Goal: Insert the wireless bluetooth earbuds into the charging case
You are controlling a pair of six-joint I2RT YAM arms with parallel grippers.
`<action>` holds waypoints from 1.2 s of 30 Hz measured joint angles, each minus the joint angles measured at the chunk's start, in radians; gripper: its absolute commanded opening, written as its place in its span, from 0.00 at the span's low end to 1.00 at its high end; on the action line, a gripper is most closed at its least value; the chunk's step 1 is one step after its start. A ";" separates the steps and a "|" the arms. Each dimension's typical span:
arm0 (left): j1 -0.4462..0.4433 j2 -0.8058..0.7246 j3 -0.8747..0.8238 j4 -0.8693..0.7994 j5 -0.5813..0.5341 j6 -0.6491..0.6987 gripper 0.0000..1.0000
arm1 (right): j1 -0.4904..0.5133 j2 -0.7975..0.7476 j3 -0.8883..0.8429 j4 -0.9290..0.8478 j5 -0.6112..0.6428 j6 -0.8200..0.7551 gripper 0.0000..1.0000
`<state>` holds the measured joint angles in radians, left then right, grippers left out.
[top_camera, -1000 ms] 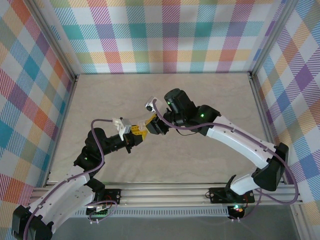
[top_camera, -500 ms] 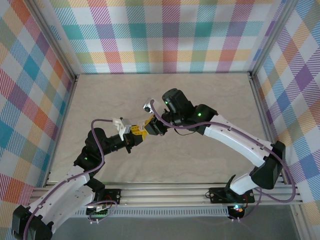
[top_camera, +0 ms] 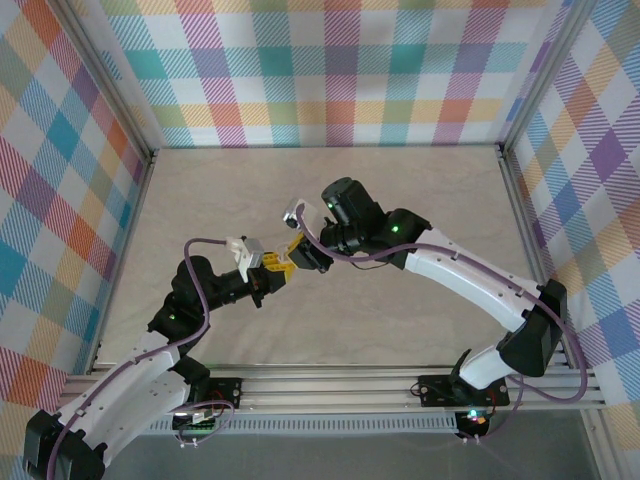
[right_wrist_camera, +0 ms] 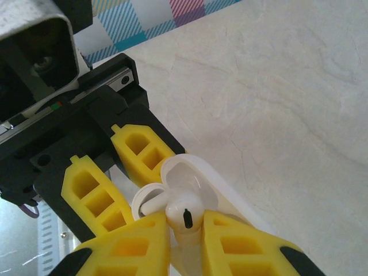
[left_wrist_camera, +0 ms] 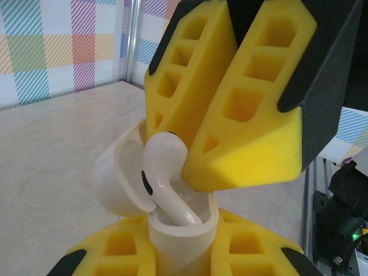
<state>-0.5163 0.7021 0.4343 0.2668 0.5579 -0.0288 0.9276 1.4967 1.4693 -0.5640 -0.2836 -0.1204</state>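
The pale, marbled counter [top_camera: 420, 200] is stretching out under the charging case [left_wrist_camera: 175, 236], a smooth white pebble with its lid hanging open. The left end effector [top_camera: 270, 266] is clamping its ribbed yellow fingers tight round the case. Above it, the right end effector [right_wrist_camera: 184, 227] is pinching a glossy white earbud [left_wrist_camera: 164, 158], stem dipping into the case.

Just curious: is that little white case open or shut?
Open: the lid of the charging case is tipped back, a white earbud stem-down in it.

Left arm [top_camera: 130, 385] and right arm [top_camera: 470, 285] have white shells and black joints, each joint with a small green light [top_camera: 397, 228]. A purple cable [top_camera: 205, 243] trails along each arm. The fingers [left_wrist_camera: 253, 98] are yellow, ribbed with square pockets (black mounts behind them).
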 measured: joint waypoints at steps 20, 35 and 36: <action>-0.008 -0.002 0.000 -0.005 -0.006 0.004 0.00 | 0.045 -0.046 -0.050 0.031 0.024 -0.132 0.35; -0.008 -0.033 -0.007 0.001 -0.027 0.005 0.00 | -0.106 -0.160 0.010 -0.002 -0.057 0.065 0.37; -0.008 -0.037 -0.007 0.001 -0.028 0.005 0.00 | -0.130 -0.160 0.023 0.000 -0.064 0.090 0.37</action>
<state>-0.5240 0.6651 0.4274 0.2676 0.5301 -0.0242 0.7971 1.3369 1.4925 -0.5640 -0.3477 -0.0307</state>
